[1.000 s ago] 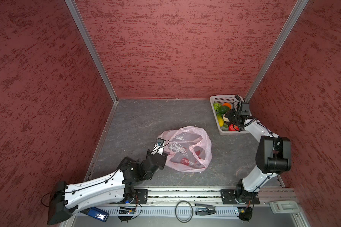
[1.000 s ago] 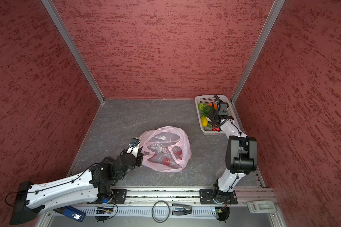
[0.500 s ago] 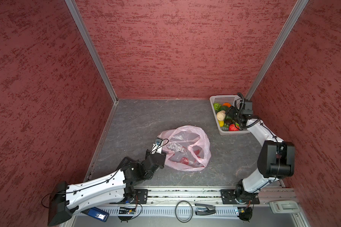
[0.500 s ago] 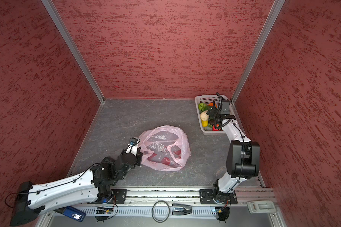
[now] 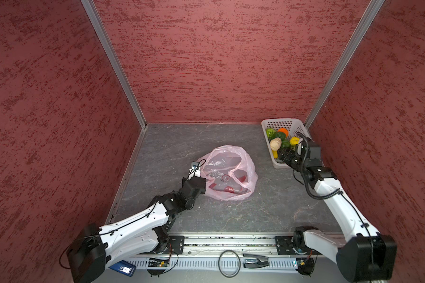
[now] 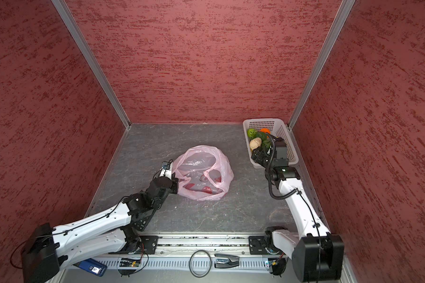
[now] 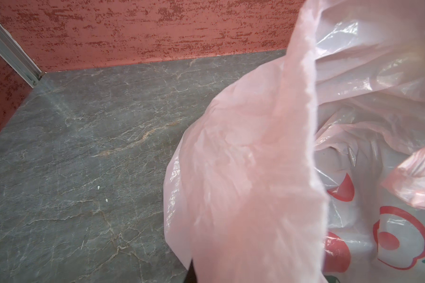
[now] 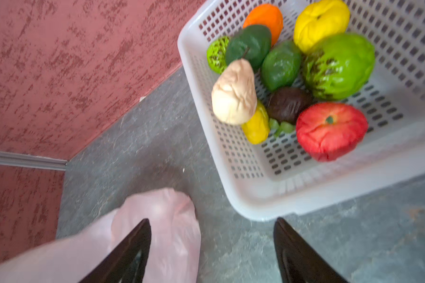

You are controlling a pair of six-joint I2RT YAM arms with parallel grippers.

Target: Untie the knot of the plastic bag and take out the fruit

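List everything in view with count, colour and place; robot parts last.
plastic bag: one, translucent pink with red prints, mid-floor.
basket: one, white perforated, back right corner.
fruit: at least nine; four green, two yellow, one each red, beige, dark brown; in the basket.
mandarin: one, orange, in the basket.
ring: one, black, front ledge.
flat blue item: one, blue, front ledge, left.
left end effector: one, black, shut on the plastic bag's left edge.
right end effector: one, black, open and empty, at the basket's near end.
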